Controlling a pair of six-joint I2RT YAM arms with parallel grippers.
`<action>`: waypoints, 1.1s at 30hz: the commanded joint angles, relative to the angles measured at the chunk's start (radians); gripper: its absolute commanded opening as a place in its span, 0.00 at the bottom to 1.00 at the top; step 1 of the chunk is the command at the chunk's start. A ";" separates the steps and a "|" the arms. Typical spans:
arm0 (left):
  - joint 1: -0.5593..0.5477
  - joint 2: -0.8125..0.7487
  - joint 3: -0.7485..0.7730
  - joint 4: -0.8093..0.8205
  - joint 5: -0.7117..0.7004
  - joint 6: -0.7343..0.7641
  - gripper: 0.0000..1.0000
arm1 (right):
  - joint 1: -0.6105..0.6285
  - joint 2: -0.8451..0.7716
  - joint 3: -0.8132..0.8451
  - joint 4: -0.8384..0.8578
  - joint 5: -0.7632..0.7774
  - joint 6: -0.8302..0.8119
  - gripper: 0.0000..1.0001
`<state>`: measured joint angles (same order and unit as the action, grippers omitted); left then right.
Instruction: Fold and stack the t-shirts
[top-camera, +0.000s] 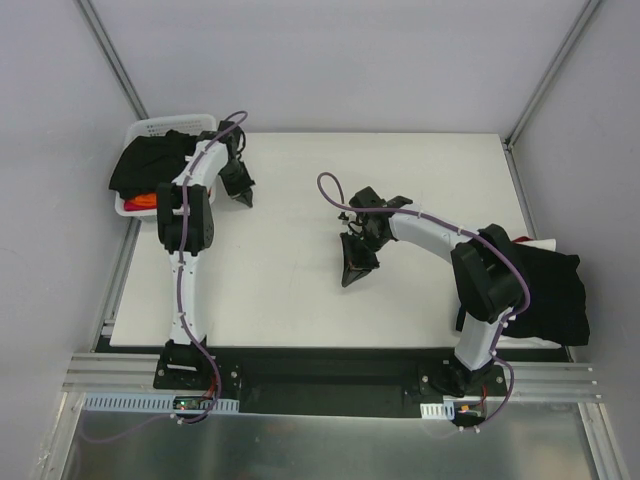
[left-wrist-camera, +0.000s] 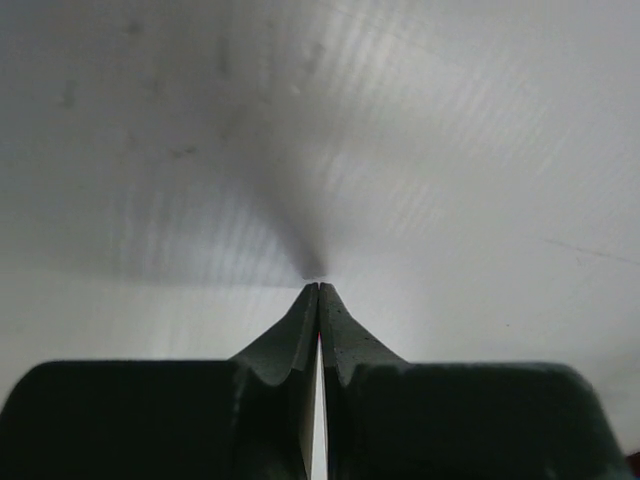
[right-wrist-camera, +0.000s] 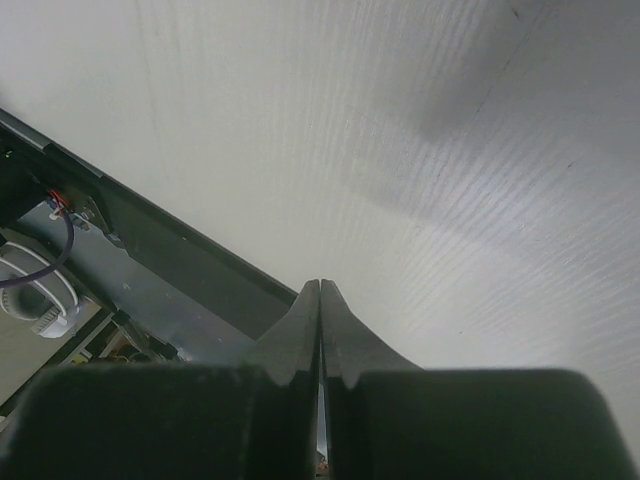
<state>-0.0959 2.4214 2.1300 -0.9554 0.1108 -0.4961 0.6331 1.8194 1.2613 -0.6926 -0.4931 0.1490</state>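
While closed, left claw (top-camera: 243, 200) and right claw (top-camera: 349, 278) over table (top-camera: 290, 290), t-shirts (top-camera: 556, 290) aside.

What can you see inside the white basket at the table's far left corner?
A heap of black t-shirts fills the basket, with orange cloth peeking out beneath. Anything deeper is covered.

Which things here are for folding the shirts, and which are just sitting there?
For the job:
- black t-shirts heaped in the white basket, an orange one peeking out
- black t-shirt pile at the right edge of the table
- left gripper and right gripper, both shut, empty

Just there:
- white basket
- table
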 joint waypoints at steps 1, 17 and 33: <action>0.145 0.018 0.050 -0.094 -0.062 -0.006 0.00 | 0.002 -0.037 0.015 -0.031 0.004 0.000 0.01; 0.164 -0.105 0.046 -0.117 -0.019 0.082 0.19 | 0.005 -0.014 0.047 -0.027 -0.007 -0.005 0.01; 0.137 -0.485 -0.025 -0.180 -0.141 0.086 0.99 | 0.014 0.050 0.113 0.010 -0.041 0.009 0.01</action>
<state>0.0105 2.1208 2.1109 -1.0985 0.0814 -0.4339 0.6365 1.8496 1.3373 -0.6956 -0.5037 0.1486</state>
